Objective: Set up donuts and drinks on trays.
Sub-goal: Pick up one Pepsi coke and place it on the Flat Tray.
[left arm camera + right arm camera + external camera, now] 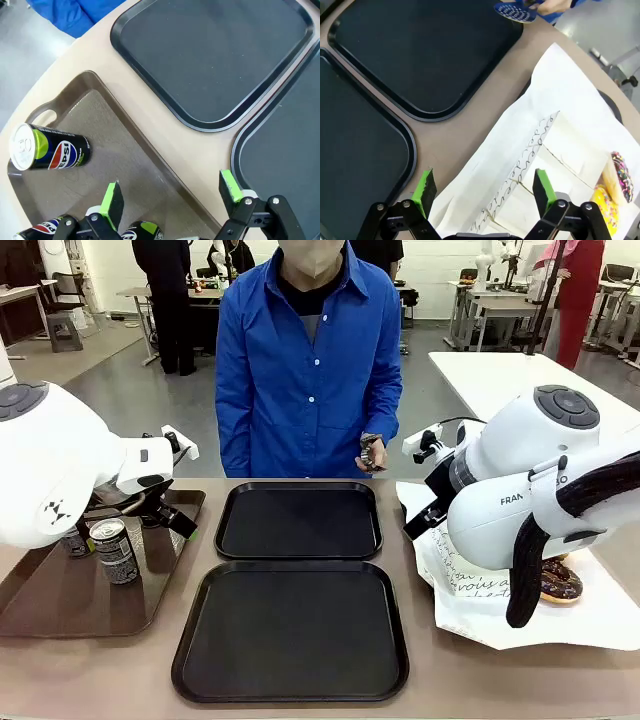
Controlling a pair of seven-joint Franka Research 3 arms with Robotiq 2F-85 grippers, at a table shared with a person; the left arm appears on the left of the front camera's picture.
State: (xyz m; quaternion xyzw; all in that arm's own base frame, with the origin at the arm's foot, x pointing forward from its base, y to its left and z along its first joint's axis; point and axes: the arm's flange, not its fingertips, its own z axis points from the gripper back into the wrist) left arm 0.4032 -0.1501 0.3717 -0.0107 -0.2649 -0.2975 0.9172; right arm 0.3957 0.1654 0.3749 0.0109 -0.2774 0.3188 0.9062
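Evidently ready to pick, your left gripper (170, 189) hovers by cans (50, 150) beside the empty trays (298, 523), right gripper (484, 184) by donuts (621, 177), jaws open.

We note grey polished floor (120, 390), white wall (430, 265) at rear; white tables (500, 375) right, beige tabletop (100, 670) near us; we see even lighting

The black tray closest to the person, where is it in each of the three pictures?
Front view: the far black tray lies in the middle, just in front of the person.
Left wrist view: it takes the upper right.
Right wrist view: it sits at the upper left.
Shared landmark: the near black tray lies right beside it, at the lower right in the left wrist view and at the left edge in the right wrist view.
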